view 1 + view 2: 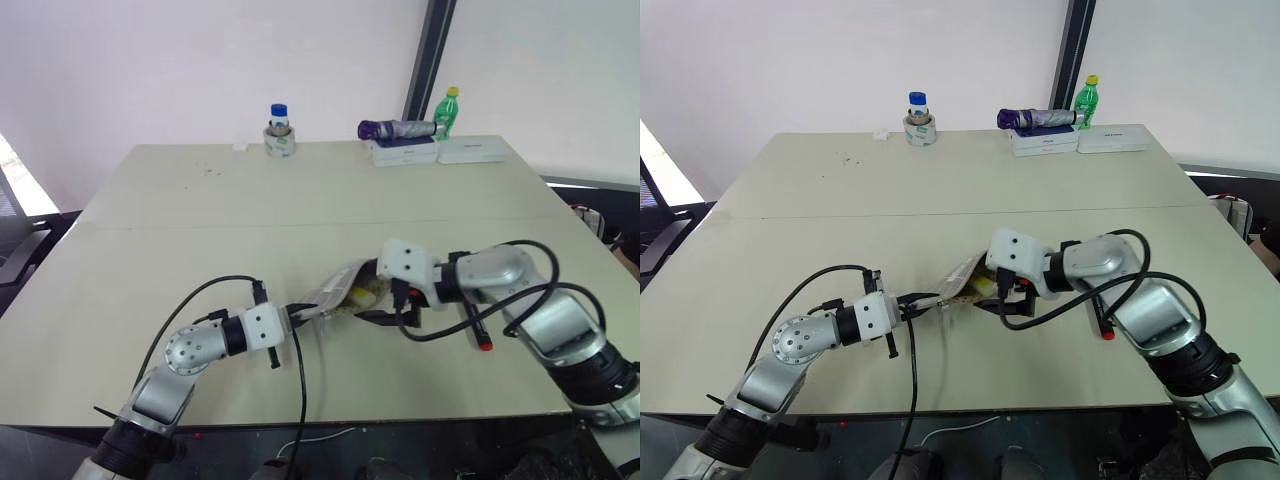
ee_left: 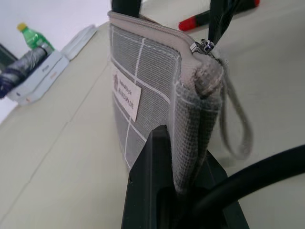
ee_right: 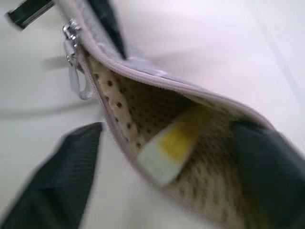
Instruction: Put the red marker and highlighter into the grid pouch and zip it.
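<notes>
On a wide beige table (image 1: 200, 220), the flat grey grid-lined fabric pouch (image 2: 143, 81) stands clamped in the left gripper (image 2: 183, 181). The right gripper (image 3: 162, 157) gapes at its mouth, stubby yellow highlighter (image 3: 174, 143) inside. The slim red-ended marker (image 1: 483, 338) lies nearby; it may get nudged away.

Left arm reaches forward and inward, its left gripper (image 1: 300, 312) level, fingers (image 2: 151, 181) clamped together on a corner of the grid pouch (image 2: 143, 81). Right arm bends inward from the elbow, its right gripper (image 1: 385, 318) tilted downward, fingers (image 3: 57, 179) spread wide.
</notes>
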Available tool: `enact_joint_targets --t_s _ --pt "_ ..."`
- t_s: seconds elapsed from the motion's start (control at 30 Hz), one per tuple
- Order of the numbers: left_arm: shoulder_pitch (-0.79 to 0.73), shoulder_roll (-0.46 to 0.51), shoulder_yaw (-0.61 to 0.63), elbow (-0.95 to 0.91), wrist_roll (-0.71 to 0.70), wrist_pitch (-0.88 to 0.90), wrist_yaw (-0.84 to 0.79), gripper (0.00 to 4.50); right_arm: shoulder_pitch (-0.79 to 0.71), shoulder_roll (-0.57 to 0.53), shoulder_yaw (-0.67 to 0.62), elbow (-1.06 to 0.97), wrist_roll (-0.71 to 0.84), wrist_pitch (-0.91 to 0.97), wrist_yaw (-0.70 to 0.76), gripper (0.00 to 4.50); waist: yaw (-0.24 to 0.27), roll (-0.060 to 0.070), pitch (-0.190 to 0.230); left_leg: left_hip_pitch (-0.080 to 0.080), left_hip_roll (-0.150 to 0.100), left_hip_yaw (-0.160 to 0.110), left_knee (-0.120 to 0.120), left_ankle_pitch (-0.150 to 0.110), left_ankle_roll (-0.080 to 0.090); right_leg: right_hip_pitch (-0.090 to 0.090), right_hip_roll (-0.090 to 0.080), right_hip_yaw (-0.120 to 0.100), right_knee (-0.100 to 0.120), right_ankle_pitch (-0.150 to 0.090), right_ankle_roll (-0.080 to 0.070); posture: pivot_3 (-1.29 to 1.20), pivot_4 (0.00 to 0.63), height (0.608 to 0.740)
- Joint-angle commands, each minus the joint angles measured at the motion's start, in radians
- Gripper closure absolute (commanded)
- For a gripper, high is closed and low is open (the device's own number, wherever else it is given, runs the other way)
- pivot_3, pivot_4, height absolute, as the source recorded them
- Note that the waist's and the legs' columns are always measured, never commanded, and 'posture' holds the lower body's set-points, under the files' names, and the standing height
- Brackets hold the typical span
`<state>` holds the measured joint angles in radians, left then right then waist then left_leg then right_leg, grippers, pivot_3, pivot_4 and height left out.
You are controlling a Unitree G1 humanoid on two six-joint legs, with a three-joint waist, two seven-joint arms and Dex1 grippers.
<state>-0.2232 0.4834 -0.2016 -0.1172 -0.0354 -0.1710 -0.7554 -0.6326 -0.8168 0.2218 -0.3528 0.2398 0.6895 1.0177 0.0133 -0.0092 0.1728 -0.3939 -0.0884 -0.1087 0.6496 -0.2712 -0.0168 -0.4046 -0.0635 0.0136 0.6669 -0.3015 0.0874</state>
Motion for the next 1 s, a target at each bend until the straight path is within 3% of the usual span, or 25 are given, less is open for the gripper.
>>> enact_joint_targets --t_s 0.03,0.27,0.5,0.9,1.0 --pt "0.001 -0.036 0.063 -0.046 -0.050 0.077 0.066 4.50 0.004 -0.043 -0.148 -0.019 0.067 0.043 -0.002 0.19 0.000 0.000 0.000 0.000 0.000 0.000 0.000 0.000 0.000 0.000 0.000 0.000 0.000 0.000 0.000 0.00 0.150 0.740" --pt "-0.021 -0.125 0.092 -0.041 -0.042 0.152 0.184 4.50 0.186 -0.134 -0.274 0.047 0.062 0.198 -0.095 0.19 0.002 0.000 0.000 0.000 0.000 0.000 0.000 0.000 0.000 0.001 0.000 0.000 0.000 0.000 0.000 0.00 0.150 0.740" --pt "-0.040 -0.164 0.066 -0.026 -0.021 0.152 0.216 4.50 0.393 -0.149 -0.362 0.054 0.066 0.329 -0.194 0.19 -0.001 0.000 0.000 0.000 0.000 0.001 0.000 0.000 0.000 0.001 0.000 0.000 0.000 0.000 0.000 0.00 0.150 0.740" --pt "-0.046 -0.166 0.053 -0.014 -0.029 0.139 0.181 4.50 0.462 -0.138 -0.383 0.049 0.080 0.355 -0.274 0.19 0.001 0.000 0.000 0.001 0.000 0.001 0.001 0.000 0.000 0.002 0.000 0.000 0.001 0.000 0.001 0.00 0.150 0.740" --pt "-0.045 -0.168 0.051 -0.015 -0.029 0.137 0.178 4.50 0.456 -0.136 -0.380 0.048 0.091 0.361 -0.277 1.60 0.001 0.000 0.000 0.001 0.000 0.001 0.001 0.000 0.000 0.002 0.000 0.000 0.001 0.000 0.001 0.00 0.150 0.740"
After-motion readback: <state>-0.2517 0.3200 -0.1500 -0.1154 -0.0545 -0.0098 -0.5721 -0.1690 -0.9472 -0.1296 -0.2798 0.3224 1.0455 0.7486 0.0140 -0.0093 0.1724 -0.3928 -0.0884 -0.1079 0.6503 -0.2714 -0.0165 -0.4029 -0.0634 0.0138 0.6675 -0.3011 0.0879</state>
